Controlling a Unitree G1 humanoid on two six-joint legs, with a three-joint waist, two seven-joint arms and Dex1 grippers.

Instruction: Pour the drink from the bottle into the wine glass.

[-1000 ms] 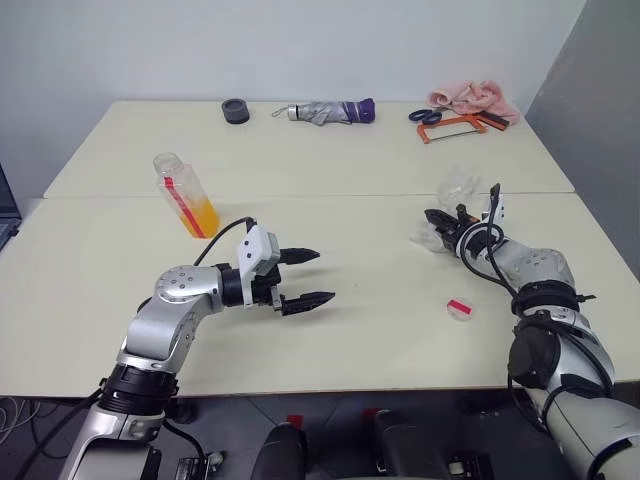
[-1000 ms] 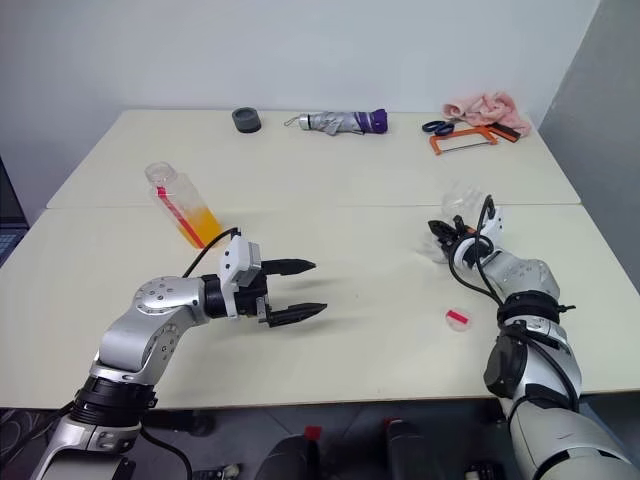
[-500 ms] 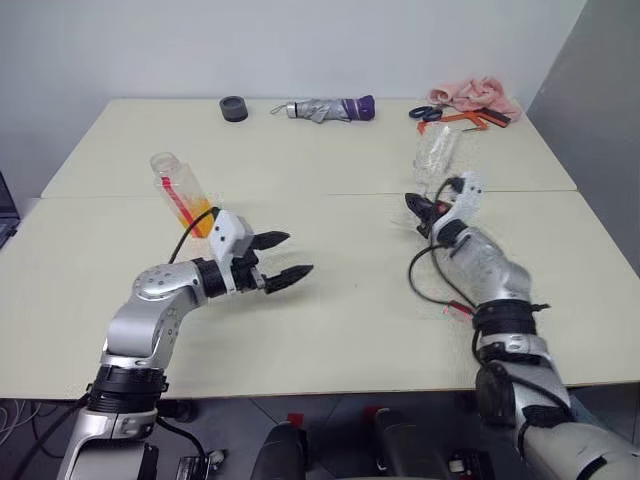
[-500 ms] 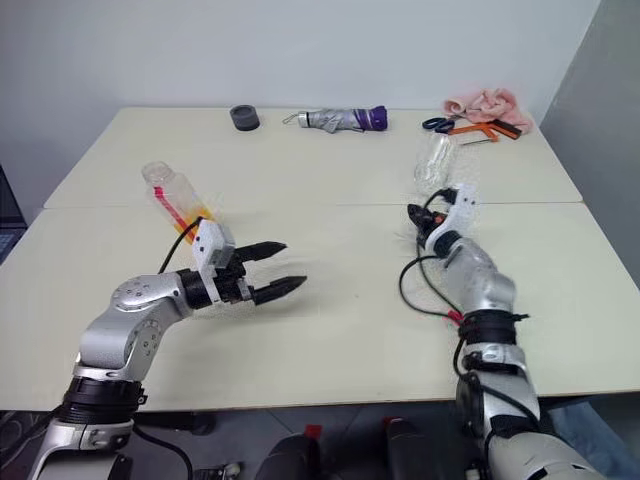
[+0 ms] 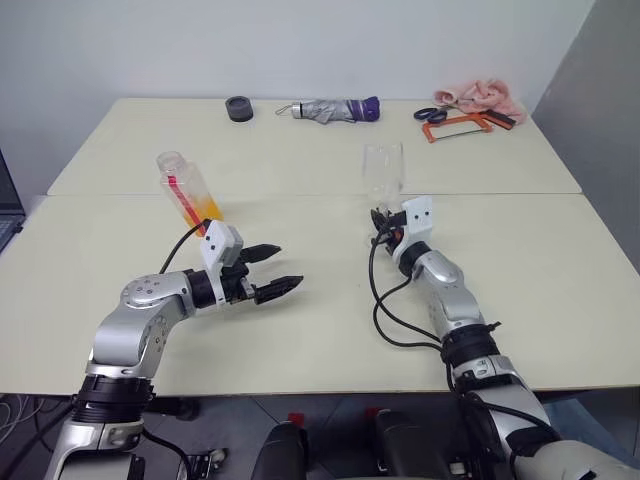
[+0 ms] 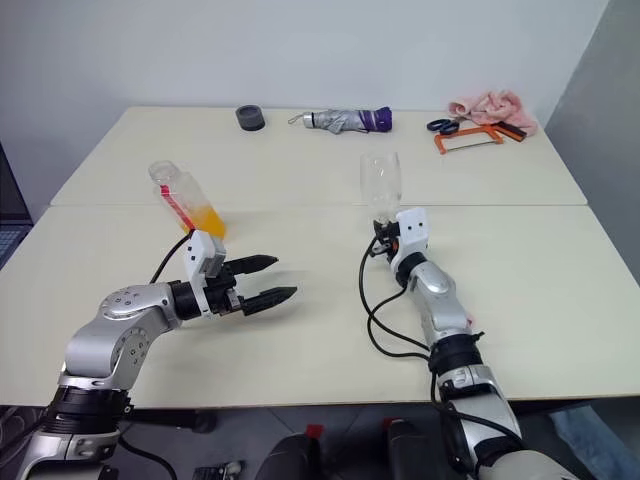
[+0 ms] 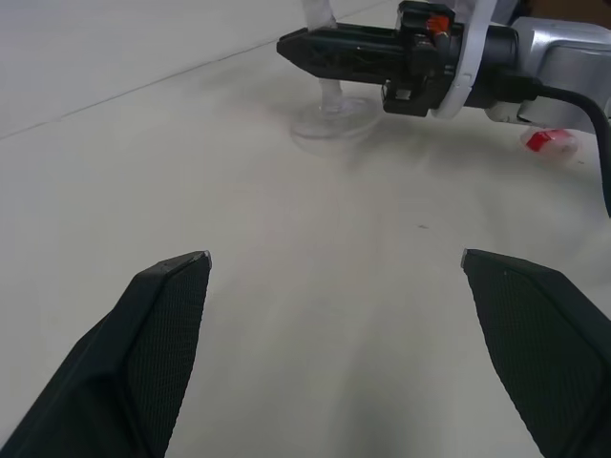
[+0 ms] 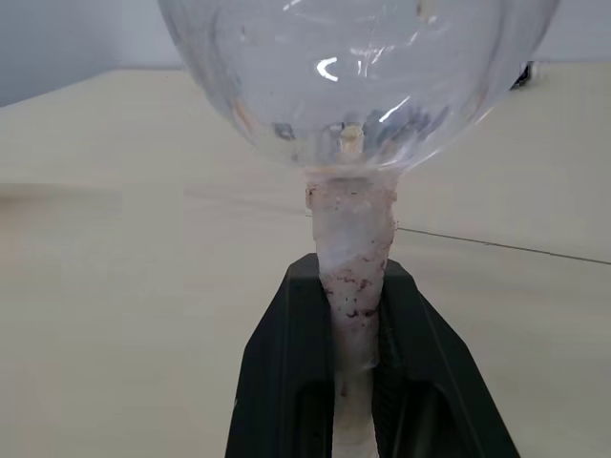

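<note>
orange drink (image 5: 203, 212), clear wine glass (image 5: 382, 172), black grippers

Bare table (image 5: 330, 300) lies between bottle (image 5: 188, 194) and wine glass (image 5: 382, 175).

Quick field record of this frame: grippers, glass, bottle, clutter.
left gripper: open, empty, above table
right gripper: shut on wine glass stem
wine glass: upright, empty, foot off the table
bottle: uncapped, upright, standing behind left gripper, not held
drink: orange, low in bottle
red cap: on table near right arm
far edge: umbrella, black ring, scissors, pink cloth
</note>
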